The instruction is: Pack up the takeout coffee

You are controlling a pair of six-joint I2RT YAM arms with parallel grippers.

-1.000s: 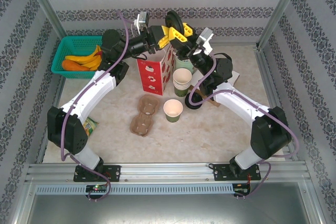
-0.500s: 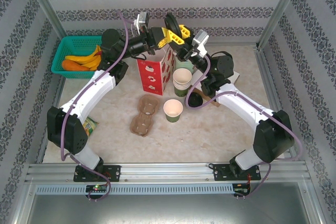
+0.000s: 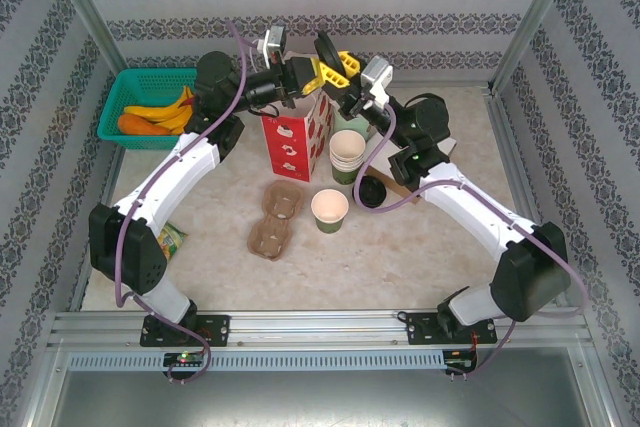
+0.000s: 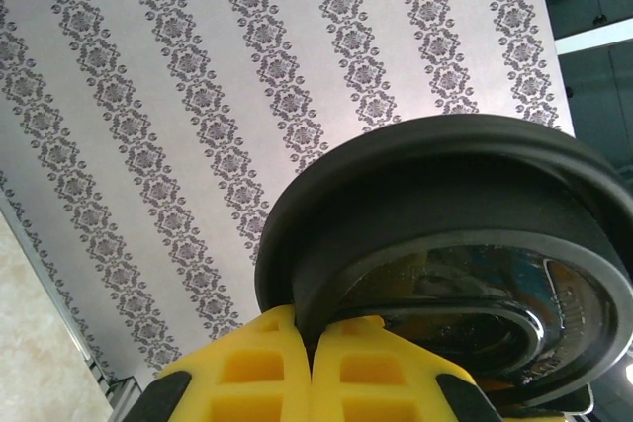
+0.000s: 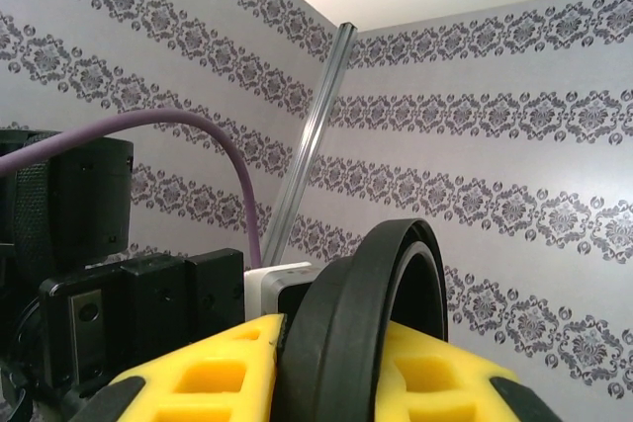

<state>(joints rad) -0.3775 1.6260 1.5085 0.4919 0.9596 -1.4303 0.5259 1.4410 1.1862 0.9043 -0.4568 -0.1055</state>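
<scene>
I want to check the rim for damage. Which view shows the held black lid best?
Left wrist: the lid looms large, rim and glossy face visible above the fingers. Right wrist shows the lid edge-on; the top view shows the lid small, high between both arms.

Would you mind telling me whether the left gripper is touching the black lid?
Touching. The left wrist view shows the left gripper with its two yellow fingers closed on the rim of the black lid, with no gap visible.
</scene>
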